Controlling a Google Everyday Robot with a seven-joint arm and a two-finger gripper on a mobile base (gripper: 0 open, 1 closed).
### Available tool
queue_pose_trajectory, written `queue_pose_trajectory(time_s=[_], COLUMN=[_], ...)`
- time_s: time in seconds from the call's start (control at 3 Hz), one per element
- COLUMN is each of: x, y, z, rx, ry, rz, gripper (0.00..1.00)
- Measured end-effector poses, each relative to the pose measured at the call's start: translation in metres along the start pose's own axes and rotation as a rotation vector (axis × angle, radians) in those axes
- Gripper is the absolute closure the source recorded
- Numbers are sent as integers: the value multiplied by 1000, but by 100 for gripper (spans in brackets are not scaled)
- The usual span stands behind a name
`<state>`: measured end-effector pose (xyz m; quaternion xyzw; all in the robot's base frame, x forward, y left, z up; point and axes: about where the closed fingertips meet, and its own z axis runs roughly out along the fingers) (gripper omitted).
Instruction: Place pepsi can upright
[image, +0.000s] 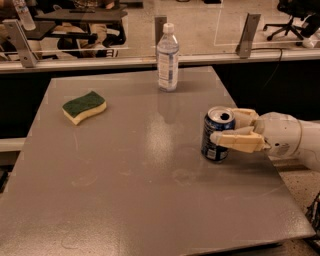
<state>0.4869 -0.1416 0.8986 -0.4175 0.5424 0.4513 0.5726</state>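
Grey and square, one flat table (125, 200) fills most of the view. My single white arm reaches in from the right edge, and its cream two-finger pincer (226, 127) is open around the can, one finger across the front and the other behind. One tall clear plastic water bottle (168, 57) with a white cap stands upright near the far edge. One yellow sponge (84, 106) with a green top lies at the far left, well apart. One small dark blue aluminium pepsi can (214, 126) stands upright on the table's right side, opened silver top upward, between my open fingers.
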Motion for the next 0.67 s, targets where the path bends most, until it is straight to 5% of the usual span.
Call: queue_pose_trajectory(time_s=[0.33, 0.67], x=[-1, -1], y=[1, 1], z=[2, 2], rx=[-4, -4], ry=[0, 0], rz=[-1, -1], gripper=[0, 0])
